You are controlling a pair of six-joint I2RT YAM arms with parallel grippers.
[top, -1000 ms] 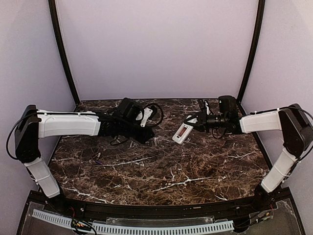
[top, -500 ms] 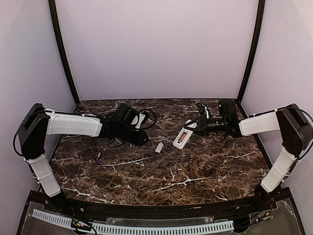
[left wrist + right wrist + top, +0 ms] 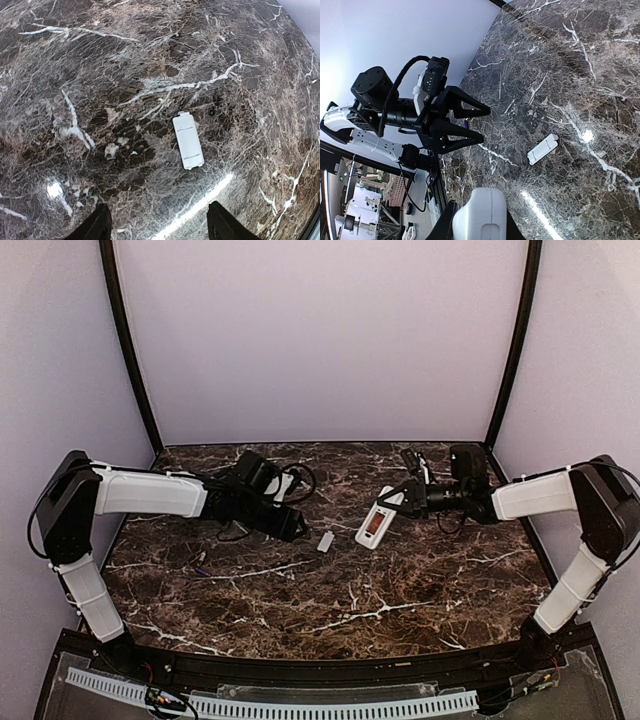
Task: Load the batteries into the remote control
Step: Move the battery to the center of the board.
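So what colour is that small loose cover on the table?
White: the small rectangular cover, clearest in the left wrist view.

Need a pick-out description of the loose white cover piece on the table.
On the dark marble table, look near its middle. The cover lies flat and alone, a tiny plain white rectangle; the bigger remote control beside it is gripped by the right gripper.

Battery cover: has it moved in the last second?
Yes. Unseen a second ago, the battery cover now lies flat on the marble table, just left of the remote control, unmoved over the last half second.
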